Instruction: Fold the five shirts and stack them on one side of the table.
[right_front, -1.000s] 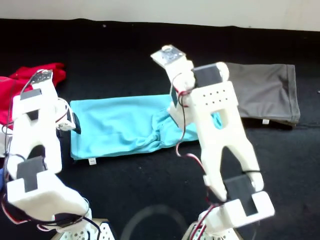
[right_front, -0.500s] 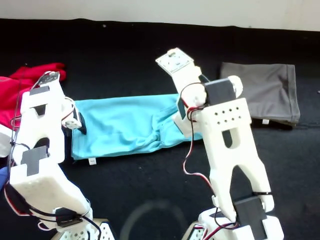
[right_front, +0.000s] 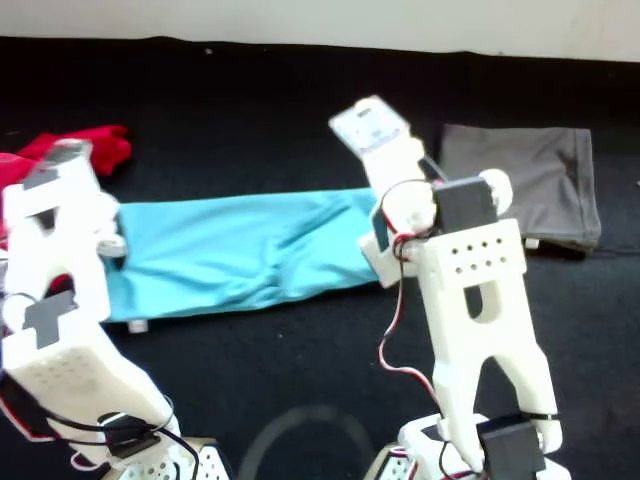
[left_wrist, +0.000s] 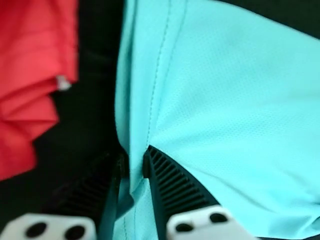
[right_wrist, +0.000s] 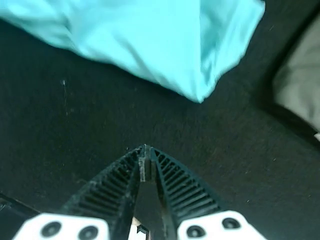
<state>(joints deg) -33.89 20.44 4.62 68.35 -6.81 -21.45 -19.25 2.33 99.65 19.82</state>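
Turquoise thin-knit shirt (right_front: 240, 250) lies stretched along the black table (right_front: 300, 100), between a crumpled red shirt (right_front: 98, 140) and a folded grey shirt (right_front: 535, 185). My left pincer (left_wrist: 134, 159) is clamped on what looks like its hemmed end; my right pincer (right_wrist: 145, 154) is pressed together on nothing, just off the other end. Light and limp, it probably bunches, so hem corners suit best.

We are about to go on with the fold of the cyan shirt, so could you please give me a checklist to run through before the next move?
1. Grip of the left gripper on the cyan shirt edge: ok.
2. Hold of the right gripper on the shirt's other end: not ok; shut, empty, above the table.
3. Flatness of the cyan shirt: not ok; creased in the middle.
4. Gap between the folded grey shirt and the cyan one: ok.
5. Gap between the red shirt and the cyan shirt: ok.
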